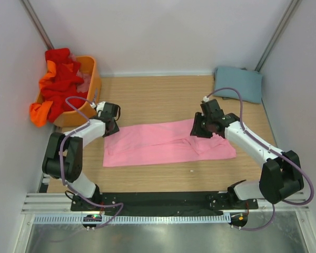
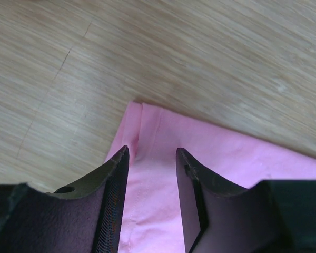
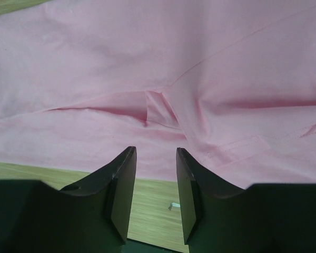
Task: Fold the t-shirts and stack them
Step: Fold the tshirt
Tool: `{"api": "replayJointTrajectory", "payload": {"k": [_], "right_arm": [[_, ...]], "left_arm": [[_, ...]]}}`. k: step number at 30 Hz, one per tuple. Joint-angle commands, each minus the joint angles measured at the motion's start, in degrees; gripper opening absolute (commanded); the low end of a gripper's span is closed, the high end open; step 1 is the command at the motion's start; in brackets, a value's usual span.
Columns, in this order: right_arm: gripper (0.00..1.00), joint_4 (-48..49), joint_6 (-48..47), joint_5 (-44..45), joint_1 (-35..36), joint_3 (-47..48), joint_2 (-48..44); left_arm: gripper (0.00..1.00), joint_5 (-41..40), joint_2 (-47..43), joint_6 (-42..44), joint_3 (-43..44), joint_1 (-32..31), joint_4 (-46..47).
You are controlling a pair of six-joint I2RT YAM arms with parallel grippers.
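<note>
A light pink t-shirt [image 1: 163,145] lies folded into a long strip across the middle of the table. My left gripper [image 1: 110,129] is down at its far left corner. In the left wrist view that gripper [image 2: 151,150] stands open, its two fingers apart over the pink cloth [image 2: 210,158] just behind the corner. My right gripper [image 1: 198,128] is at the shirt's far edge, right of the middle. In the right wrist view it [image 3: 155,150] is open with bare wood between the fingers, and the wrinkled pink t-shirt [image 3: 147,68] lies just past the tips.
An orange plastic basket [image 1: 93,71] at the back left holds red t-shirts [image 1: 63,79], with an orange one [image 1: 39,112] hanging over its side. A folded grey-blue t-shirt [image 1: 238,83] lies at the back right. White walls close in the table [image 1: 158,95].
</note>
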Motion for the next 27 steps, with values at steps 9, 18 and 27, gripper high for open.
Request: {"api": "replayJointTrajectory", "payload": {"k": [9,18,27], "right_arm": [[0.41,1.04,-1.65,0.22,0.73,0.26,0.07],[0.40,1.12,-2.00,1.54,0.82,-0.35,0.51],[0.40,2.09,-2.35,1.89,0.82,-0.97,2.71]], "left_arm": [[0.17,1.07,3.33,0.87,0.70,2.97,4.83],[0.00,1.95,1.14,1.84,2.99,3.85,4.74],[0.00,8.80,2.63,1.31,9.40,9.64,3.07]]}}
